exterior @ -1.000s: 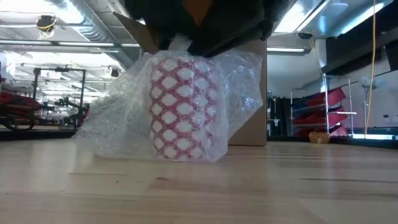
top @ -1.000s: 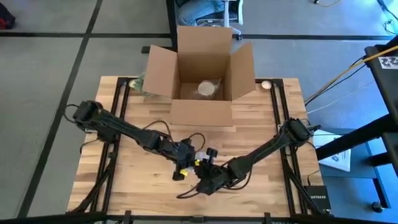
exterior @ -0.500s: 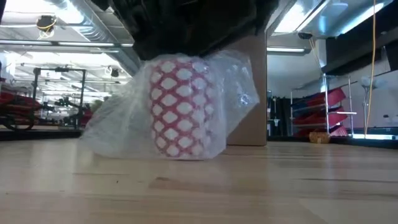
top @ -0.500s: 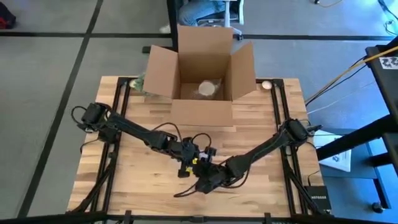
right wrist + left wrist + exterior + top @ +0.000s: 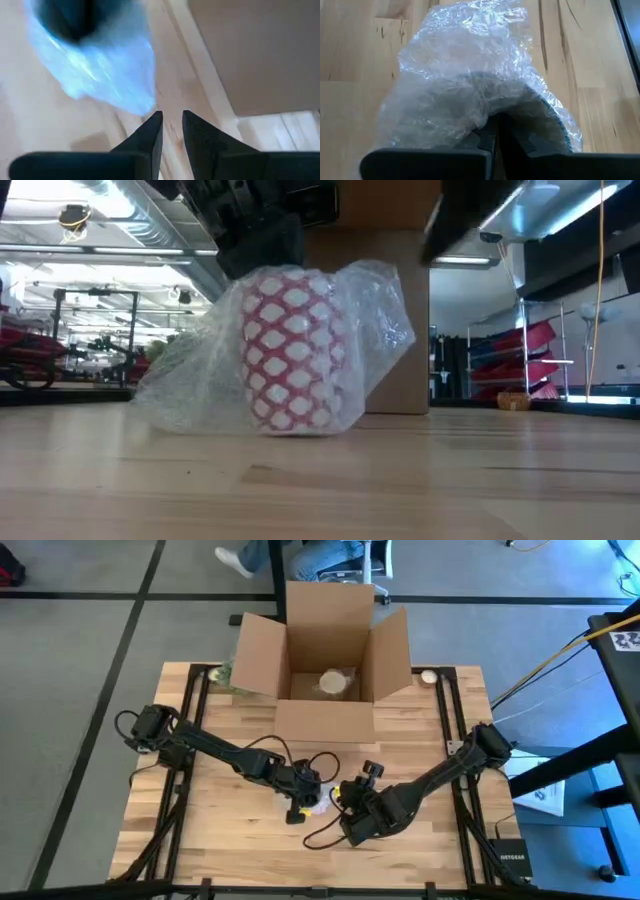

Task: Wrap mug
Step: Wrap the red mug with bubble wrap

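Red-and-white lattice-patterned mug [image 5: 293, 350], loosely draped in clear bubble wrap [image 5: 190, 380], stood upright on the light wooden table [image 5: 230, 820], in front of the open brown cardboard box [image 5: 325, 660], which held a pale round bundle. The left gripper [image 5: 303, 798] sat directly over the mug, its fingers closed together and pinching the bubble wrap at the mug's rim. The right gripper [image 5: 350, 802] hung just beside the mug, on its side away from the left arm, its fingers [image 5: 150, 134] a narrow gap apart and holding nothing.
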`<state>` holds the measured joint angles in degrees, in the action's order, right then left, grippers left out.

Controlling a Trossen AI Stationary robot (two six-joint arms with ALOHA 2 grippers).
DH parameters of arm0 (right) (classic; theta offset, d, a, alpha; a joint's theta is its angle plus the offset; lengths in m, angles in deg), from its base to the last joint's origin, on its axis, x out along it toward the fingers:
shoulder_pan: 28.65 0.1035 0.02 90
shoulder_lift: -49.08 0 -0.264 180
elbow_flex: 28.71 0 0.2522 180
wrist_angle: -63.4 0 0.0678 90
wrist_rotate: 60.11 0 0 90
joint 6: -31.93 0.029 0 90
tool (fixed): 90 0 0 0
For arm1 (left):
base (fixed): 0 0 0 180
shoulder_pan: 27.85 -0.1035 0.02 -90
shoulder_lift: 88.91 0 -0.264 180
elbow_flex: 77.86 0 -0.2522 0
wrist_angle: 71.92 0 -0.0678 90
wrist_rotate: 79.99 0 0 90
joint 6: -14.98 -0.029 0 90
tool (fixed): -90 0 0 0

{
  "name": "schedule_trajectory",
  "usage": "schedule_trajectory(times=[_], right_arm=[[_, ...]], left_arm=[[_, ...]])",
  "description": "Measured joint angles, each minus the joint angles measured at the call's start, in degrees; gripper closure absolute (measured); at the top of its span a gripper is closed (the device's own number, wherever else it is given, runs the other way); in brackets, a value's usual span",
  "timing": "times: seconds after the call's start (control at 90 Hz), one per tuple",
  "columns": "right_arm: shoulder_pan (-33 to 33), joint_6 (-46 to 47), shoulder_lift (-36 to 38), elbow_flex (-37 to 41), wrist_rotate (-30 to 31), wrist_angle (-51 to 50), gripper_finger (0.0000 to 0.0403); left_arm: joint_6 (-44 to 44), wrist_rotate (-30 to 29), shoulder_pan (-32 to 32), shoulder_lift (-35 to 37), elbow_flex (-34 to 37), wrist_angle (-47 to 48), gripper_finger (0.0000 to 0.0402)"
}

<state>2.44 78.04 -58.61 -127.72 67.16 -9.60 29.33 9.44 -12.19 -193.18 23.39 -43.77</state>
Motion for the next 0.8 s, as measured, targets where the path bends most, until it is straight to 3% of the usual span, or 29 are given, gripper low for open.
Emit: schedule_trajectory(times=[0.133, 0.233, 0.4, 0.644, 0.8], right_arm=[[-0.9, -4.7, 0.1, 7.4, -1.2, 12.9, 0.0343], [-0.8, -8.6, 0.1, 8.3, -0.3, 21.4, 0.0343], [-0.3, -14.3, 0.3, 3.8, 2.0, 22.6, 0.0343], [-1.3, -21.7, -1.1, 3.6, -2.2, 32.8, 0.0343], [-3.3, -22.0, -3.5, 3.3, -5.2, 34.2, 0.0343]], left_arm=[[-0.1, 0.1, 0.1, 0.0, 0.0, -0.1, 0.0401], [-0.1, 0.4, 0.1, 0.0, 0.0, 0.0, 0.0401], [0.1, 0.7, 0.2, 0.0, 0.1, -0.3, 0.0401], [0.2, 0.7, 0.2, 0.0, 0.1, -0.2, 0.0401], [0.3, 0.8, 0.2, -0.1, 0.2, -0.1, 0.0401]])
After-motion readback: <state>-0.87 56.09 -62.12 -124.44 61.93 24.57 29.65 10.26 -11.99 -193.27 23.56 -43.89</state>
